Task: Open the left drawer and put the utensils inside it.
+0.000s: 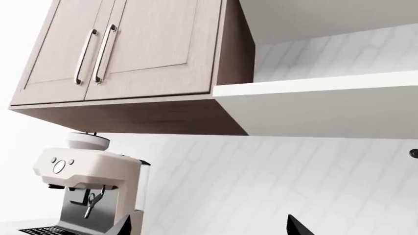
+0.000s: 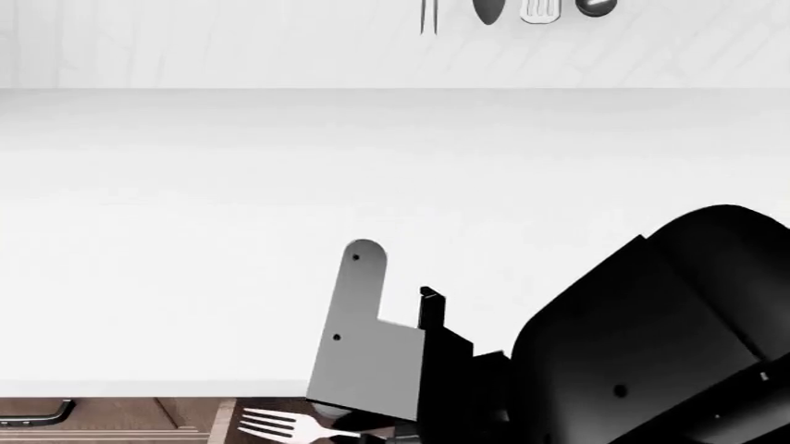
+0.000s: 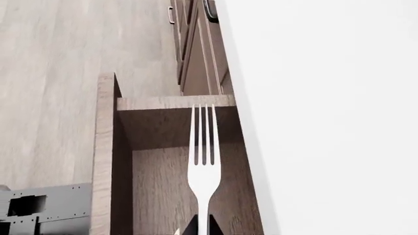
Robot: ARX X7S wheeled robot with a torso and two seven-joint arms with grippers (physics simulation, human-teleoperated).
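The left drawer point(image 3: 156, 103) stands pulled out from under the white counter, its plain wooden inside showing. A slim silver fork point(image 3: 203, 161) hangs over the open drawer with its tines pointing away from my right gripper point(image 3: 203, 229), which is shut on the fork's handle. In the head view the fork's tines point(image 2: 281, 425) poke out below the counter's front edge, beside the right arm point(image 2: 642, 351). My left gripper point(image 1: 212, 227) is open and holds nothing; it is raised and faces the backsplash.
The white counter point(image 2: 247, 231) fills the head view; several utensils point(image 2: 519, 9) hang on the back wall. An espresso machine point(image 1: 91, 186) stands under wooden wall cabinets point(image 1: 130, 49). A dark handle point(image 2: 37, 410) shows on a neighbouring front. Wood floor point(image 3: 58, 58) lies beside the drawer.
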